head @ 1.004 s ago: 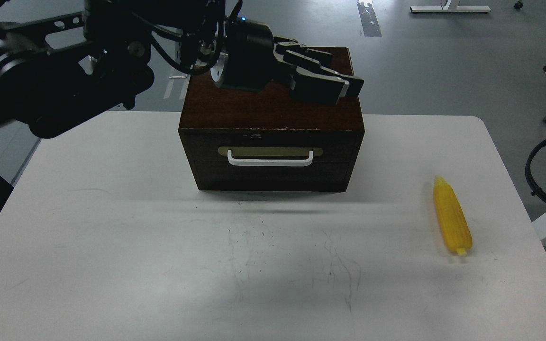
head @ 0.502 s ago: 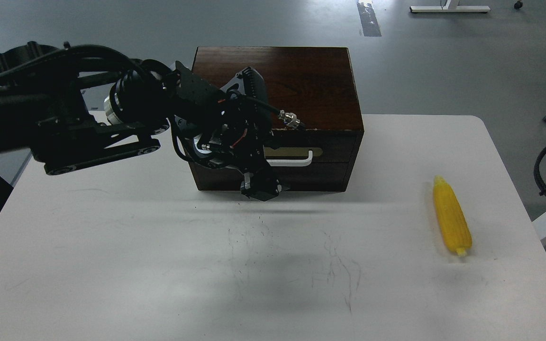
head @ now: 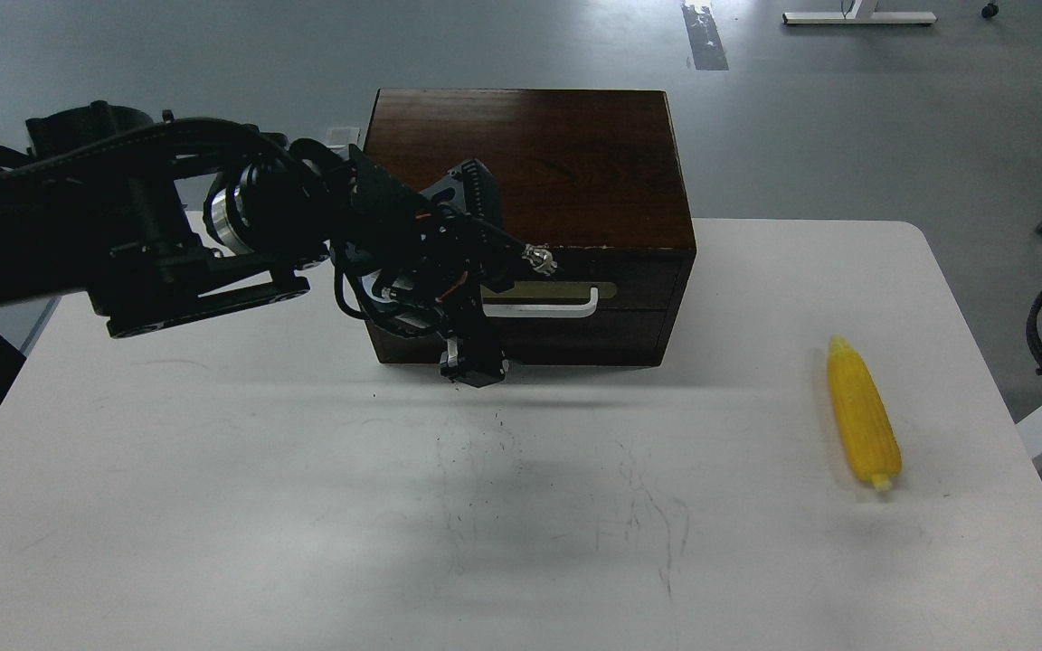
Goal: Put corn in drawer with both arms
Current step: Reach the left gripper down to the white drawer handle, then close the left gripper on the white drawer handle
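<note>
Corn [head: 863, 412] lies near the table's [head: 213, 506] right edge, while the left gripper [head: 474, 365] hangs by the closed drawer's [head: 575, 321] handle [head: 544, 306], finger state honestly can't tell.

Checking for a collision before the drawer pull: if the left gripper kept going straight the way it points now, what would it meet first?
The left gripper points downward in front of the drawer, so it would probably meet the white table first, just before the cabinet's base. Depth is unclear from this single view.
</note>
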### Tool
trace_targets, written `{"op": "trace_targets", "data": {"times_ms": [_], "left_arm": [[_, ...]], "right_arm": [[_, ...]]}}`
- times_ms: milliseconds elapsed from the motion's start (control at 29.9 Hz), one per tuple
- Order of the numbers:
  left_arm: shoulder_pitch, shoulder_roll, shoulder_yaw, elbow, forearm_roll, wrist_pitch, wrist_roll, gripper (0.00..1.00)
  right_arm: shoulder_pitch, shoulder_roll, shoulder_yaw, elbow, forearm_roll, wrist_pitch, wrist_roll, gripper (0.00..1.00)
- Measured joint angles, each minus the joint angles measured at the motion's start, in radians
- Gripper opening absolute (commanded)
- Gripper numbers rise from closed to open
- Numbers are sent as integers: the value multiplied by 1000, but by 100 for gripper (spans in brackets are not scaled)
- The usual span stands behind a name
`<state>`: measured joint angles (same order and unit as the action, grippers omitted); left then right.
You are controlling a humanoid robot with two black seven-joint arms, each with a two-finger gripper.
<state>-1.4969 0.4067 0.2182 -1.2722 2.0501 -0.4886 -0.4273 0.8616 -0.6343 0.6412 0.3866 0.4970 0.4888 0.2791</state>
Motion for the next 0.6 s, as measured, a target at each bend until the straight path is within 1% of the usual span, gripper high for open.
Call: {"op": "trace_targets", "data": {"times_ms": [100, 167, 201, 335, 603], "left_arm": [[0, -3, 9, 1, 5, 0, 2, 82], [-3, -11, 10, -3, 8, 0, 2, 75], [-6, -18, 10, -4, 9, 0, 2, 75], [-15, -34, 10, 0, 12, 0, 1, 73], [-8, -35, 12, 4, 14, 0, 1, 73]], "right_arm": [[-1, 0, 0, 0, 0, 0, 0, 100], [-1, 0, 0, 0, 0, 0, 0, 100], [-1, 0, 1, 0, 0, 0, 0, 100], [-1, 0, 12, 0, 0, 0, 0, 100], [1, -6, 15, -24, 0, 0, 0, 100]]}}
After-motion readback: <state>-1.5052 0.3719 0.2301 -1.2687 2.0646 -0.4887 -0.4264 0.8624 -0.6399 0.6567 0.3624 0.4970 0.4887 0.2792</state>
